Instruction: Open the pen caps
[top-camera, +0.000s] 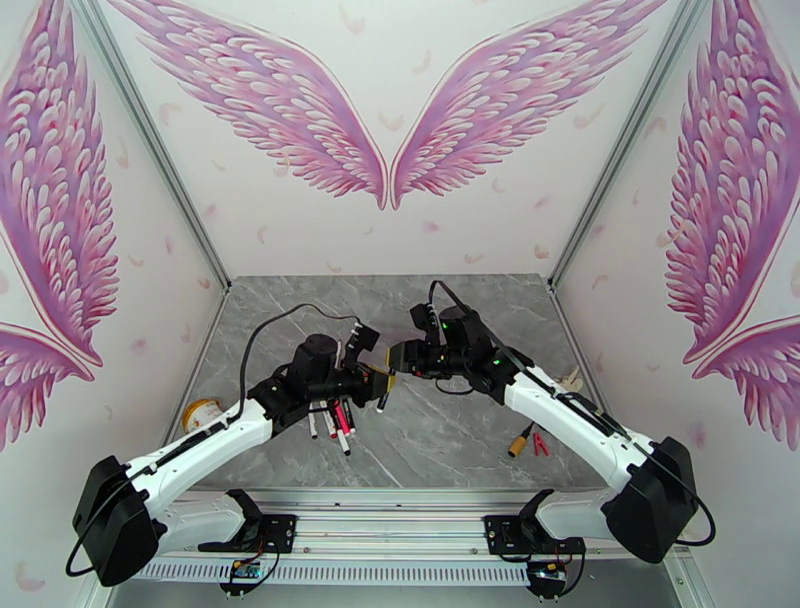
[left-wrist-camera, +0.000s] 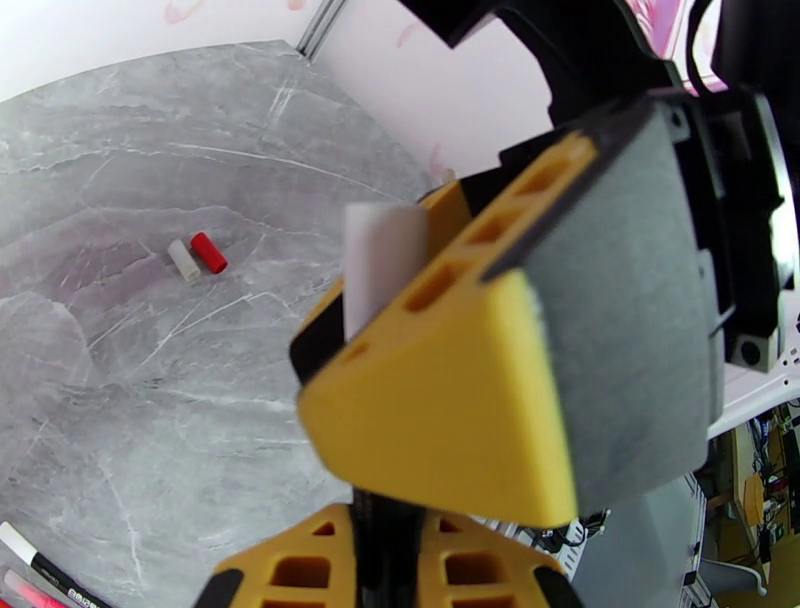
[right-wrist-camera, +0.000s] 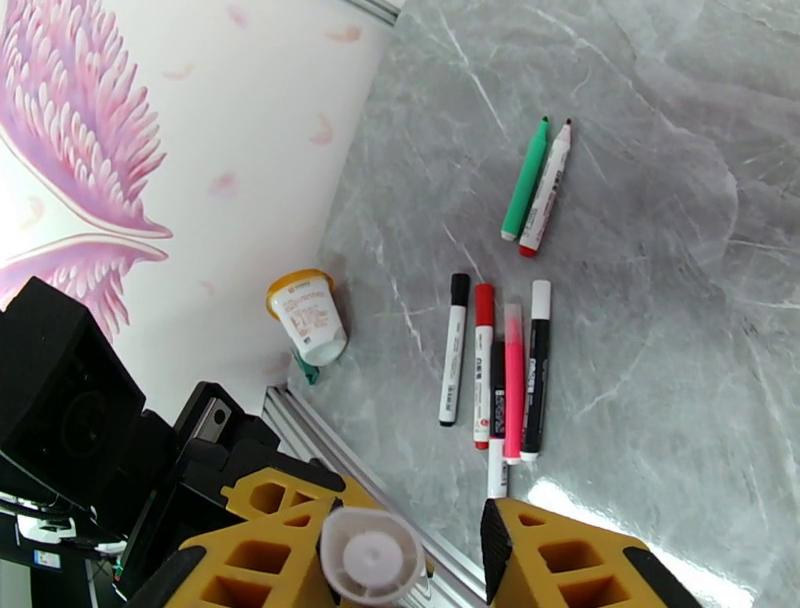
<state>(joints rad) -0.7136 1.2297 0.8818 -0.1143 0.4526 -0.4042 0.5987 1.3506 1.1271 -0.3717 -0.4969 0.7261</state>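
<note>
Top: left gripper (top-camera: 372, 378) and right gripper (top-camera: 397, 357) meet tip to tip over the middle of the table (top-camera: 450, 430). Loose pens (top-camera: 333, 420) are fanned out just near of the left gripper, partly under the arm. Yellow-lidded cup (top-camera: 203, 412) at the left table edge. Orange-and-black cylinder (top-camera: 520, 441) near right.

Left wrist: own fingers (left-wrist-camera: 300, 572) closed tight on the dark barrel of the held pen (left-wrist-camera: 385, 260). Its white end sticks up between the right gripper's yellow fingers. Clamped or just around it: cannot tell. Red cap (left-wrist-camera: 208, 252) and whitish cap (left-wrist-camera: 183, 261) lie touching on the table, left.

Right wrist: the white round end sits against one finger (right-wrist-camera: 270, 540), with a gap to the other. A row of pens lies side by side. Green pen (right-wrist-camera: 525, 180) and a white one lie apart from the row.
</note>
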